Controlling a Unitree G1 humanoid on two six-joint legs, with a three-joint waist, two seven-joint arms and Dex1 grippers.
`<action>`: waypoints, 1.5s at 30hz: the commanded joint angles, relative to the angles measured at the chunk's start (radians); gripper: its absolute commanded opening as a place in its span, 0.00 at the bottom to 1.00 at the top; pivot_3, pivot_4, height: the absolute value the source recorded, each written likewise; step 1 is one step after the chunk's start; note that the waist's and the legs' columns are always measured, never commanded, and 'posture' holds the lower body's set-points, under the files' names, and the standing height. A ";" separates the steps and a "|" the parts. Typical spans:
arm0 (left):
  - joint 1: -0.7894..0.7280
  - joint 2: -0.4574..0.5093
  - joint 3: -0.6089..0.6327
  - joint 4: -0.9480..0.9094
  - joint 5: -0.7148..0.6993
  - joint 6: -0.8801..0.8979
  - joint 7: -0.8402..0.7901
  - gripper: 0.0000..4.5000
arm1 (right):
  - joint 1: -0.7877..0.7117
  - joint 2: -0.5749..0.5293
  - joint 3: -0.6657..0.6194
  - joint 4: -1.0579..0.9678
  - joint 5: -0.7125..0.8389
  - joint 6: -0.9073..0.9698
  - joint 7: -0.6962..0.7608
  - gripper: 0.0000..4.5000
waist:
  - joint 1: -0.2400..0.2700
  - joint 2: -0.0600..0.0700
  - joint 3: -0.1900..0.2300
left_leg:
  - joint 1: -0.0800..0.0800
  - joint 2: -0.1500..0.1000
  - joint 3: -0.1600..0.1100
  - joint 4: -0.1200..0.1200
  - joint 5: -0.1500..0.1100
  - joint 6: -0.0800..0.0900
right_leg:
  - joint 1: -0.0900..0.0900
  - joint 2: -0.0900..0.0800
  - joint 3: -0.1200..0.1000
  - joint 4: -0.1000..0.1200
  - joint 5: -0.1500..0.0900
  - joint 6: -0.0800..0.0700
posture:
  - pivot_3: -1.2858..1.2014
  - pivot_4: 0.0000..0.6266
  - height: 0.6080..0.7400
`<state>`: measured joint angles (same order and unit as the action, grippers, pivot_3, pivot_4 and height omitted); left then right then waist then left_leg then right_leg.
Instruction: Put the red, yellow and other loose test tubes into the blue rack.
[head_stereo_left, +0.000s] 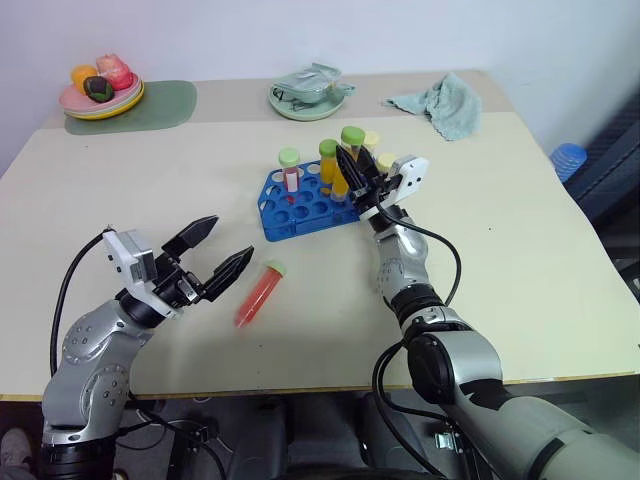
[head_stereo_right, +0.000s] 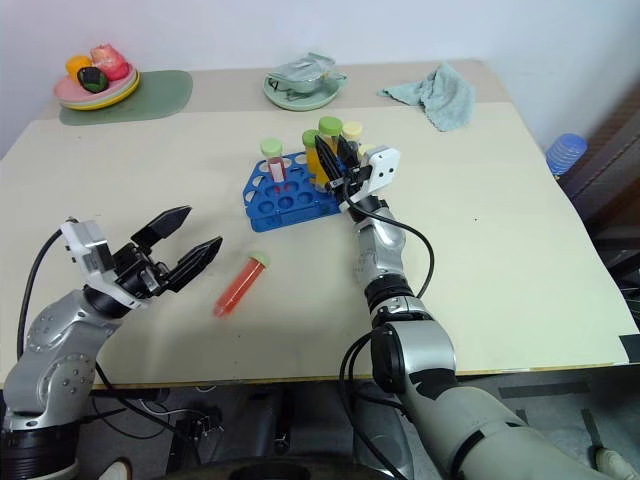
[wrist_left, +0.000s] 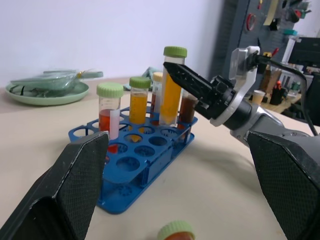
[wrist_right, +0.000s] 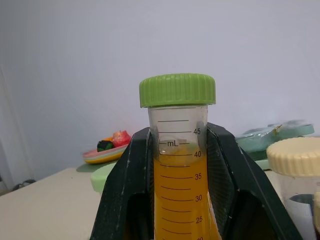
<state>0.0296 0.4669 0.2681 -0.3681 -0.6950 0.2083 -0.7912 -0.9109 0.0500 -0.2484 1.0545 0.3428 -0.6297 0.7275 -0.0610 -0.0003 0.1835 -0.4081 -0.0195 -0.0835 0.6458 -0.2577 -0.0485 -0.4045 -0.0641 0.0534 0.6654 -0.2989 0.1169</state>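
The yellow tube (wrist_right: 178, 165) is upright above the blue rack (head_stereo_left: 300, 205), clamped between the right gripper's (head_stereo_left: 352, 172) black fingers. More tubes stand just beside that gripper in the rack. The red tube (head_stereo_left: 259, 293) lies flat on the table (head_stereo_left: 520, 250), just ahead of the left gripper (head_stereo_left: 218, 253), whose fingers gape wide, holding nothing.

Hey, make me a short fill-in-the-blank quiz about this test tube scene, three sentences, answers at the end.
1. The right gripper is shut on a tube of yellow liquid with a ____ cap.
2. The red test tube lies on the table in front of the ____ rack.
3. The left gripper near the red tube has its jaws ____.

Answers: green; blue; open
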 joint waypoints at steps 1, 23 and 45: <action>-0.014 -0.001 0.006 -0.024 0.001 -0.019 0.005 1.00 | 0.007 0.004 0.008 0.006 -0.019 -0.024 -0.008 0.19 | -0.003 0.000 0.000 | 0.000 0.000 0.000 0.000 0.000 0.000 | 0.000 0.000 0.000 0.000 0.000 0.000 | 0.52 0.24 1.00; -0.016 -0.006 0.001 -0.034 0.004 -0.020 0.015 1.00 | 0.009 -0.027 0.047 0.124 -0.176 -0.114 -0.236 0.19 | -0.005 0.000 0.000 | 0.000 0.000 -0.001 0.000 0.001 -0.003 | 0.001 0.000 0.000 0.000 0.000 0.000 | 0.52 0.24 1.00; -0.026 0.033 -0.023 -0.099 -0.071 0.121 0.039 1.00 | 0.260 -0.180 0.227 -0.391 -0.282 0.287 -0.216 0.69 | 0.001 0.000 0.000 | 0.000 0.000 -0.001 0.000 0.001 -0.003 | 0.001 -0.001 0.000 0.000 0.000 0.000 | 0.52 0.24 1.00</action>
<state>0.0202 0.4909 0.2383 -0.4261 -0.7432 0.3146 -0.7689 -0.6771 -0.1067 -0.0346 0.7944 0.0423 -0.4540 0.4818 -0.0597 -0.0005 0.1831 -0.4078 -0.0198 -0.0844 0.6459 -0.2562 -0.0510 -0.4033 -0.0649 0.0534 0.6656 -0.2989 0.1170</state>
